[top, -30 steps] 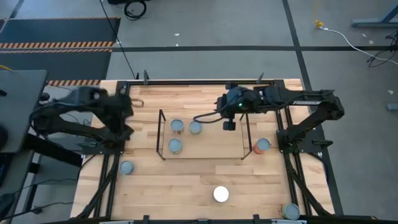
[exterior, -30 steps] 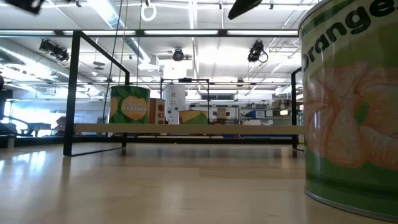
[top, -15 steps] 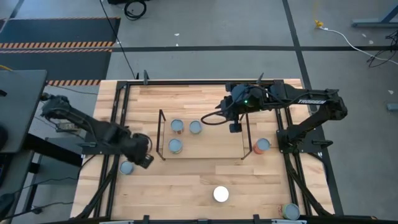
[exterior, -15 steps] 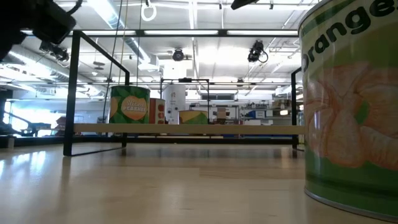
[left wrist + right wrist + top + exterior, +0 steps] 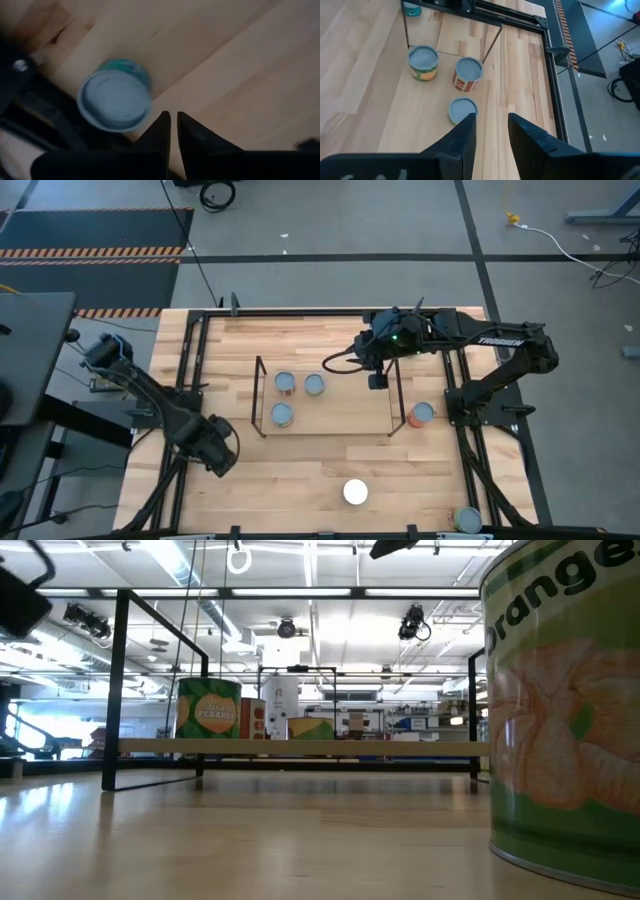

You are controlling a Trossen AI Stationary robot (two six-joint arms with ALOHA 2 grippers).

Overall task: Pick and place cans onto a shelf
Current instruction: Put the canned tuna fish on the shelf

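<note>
A teal-sided can [image 5: 115, 95] with a grey-blue top stands on the table by the left frame rail. My left gripper [image 5: 172, 122] is shut just beside it; in the high view my left gripper [image 5: 215, 452] hides this can. Three cans [image 5: 286, 383] [image 5: 314, 384] [image 5: 283, 414] stand inside the black wire shelf [image 5: 260, 395]. My right gripper [image 5: 490, 125] is open and empty above the shelf's right end [image 5: 378, 377]. An orange-sided can [image 5: 422, 414], a white-topped can [image 5: 355, 492] and another can [image 5: 466, 520] stand loose on the table.
The black metal frame [image 5: 190, 380] edges the wooden table on all sides, close to the left can. The white-topped can fills the right of the low view [image 5: 565, 720]. Bare wood lies between the shelf and the near edge.
My left gripper has swung from the far left of the table toward the near edge and down over the loose can by the left rail. My right gripper has stayed over the shelf's right end.
</note>
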